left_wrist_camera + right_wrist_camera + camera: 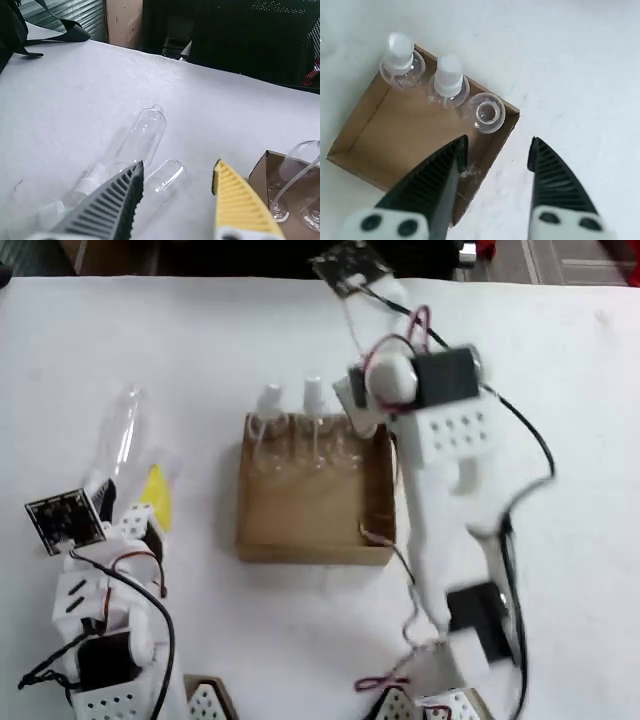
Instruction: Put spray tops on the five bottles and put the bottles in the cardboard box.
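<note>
The cardboard box [372, 502] [357, 132] sits mid-table. Along its far wall stand two clear bottles with white spray tops [270, 400] [313, 395] [400, 60] [449, 80]. A third bottle [486, 112], with no top, stands in the corner beside them. My right gripper [497, 150] hangs open above that corner, holding nothing. On the table left of the box lies a clear topless bottle [118, 435] [142, 135], with a second clear bottle [167, 177] beside it. My left gripper [178, 172] [140, 502] is open just short of them, and white spray tops [90, 186] lie near its grey finger.
The right arm [450, 430] stretches over the box's right side, cables trailing. The table's far edge [150, 52] borders dark furniture. White tabletop [560, 370] spreads right of the box and behind it.
</note>
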`<state>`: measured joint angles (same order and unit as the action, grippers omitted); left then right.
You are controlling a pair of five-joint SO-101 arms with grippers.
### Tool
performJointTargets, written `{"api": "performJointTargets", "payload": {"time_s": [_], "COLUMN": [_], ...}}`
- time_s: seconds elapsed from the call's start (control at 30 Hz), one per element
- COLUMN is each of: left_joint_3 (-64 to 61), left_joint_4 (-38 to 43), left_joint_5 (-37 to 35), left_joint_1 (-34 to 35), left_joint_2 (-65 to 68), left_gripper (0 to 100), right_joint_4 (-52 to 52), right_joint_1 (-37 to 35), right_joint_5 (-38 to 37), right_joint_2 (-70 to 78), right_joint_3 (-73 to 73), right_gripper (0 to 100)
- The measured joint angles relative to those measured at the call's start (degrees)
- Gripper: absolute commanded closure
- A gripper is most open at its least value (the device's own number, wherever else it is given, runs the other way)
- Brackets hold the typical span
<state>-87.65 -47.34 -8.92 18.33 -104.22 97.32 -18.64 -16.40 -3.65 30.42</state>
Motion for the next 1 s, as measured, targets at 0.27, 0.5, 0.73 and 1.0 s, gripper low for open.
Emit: {"api": "performJointTargets", "payload": {"time_s": [0.27, 0.5, 0.73, 1.0], "left_joint_3": [0.0, 0.0, 0.0, 0.0], "left_joint_4": [0.0, 0.0, 0.0, 0.0], "left_joint_5": [0.0, 0.0, 0.0, 0.0], "left_joint_1": [0.0, 0.0, -3.52, -4.13], "left_joint_2": [0.0, 0.0, 0.0, 0.0], "left_gripper": [79, 79, 79, 79], "right_joint_4": [-6.42, -29.01, -46.51, -56.26], "right_joint_1": [0.18, 6.68, 8.18, 8.97], "right_joint_5": [2.29, 2.37, 2.37, 6.42], "right_joint_2": [-32.0, -57.58, -74.99, -84.4], "right_joint_3": [-29.27, -67.6, -94.86, -109.89], "right_gripper": [96.5, 96.5, 96.5, 96.5]}}
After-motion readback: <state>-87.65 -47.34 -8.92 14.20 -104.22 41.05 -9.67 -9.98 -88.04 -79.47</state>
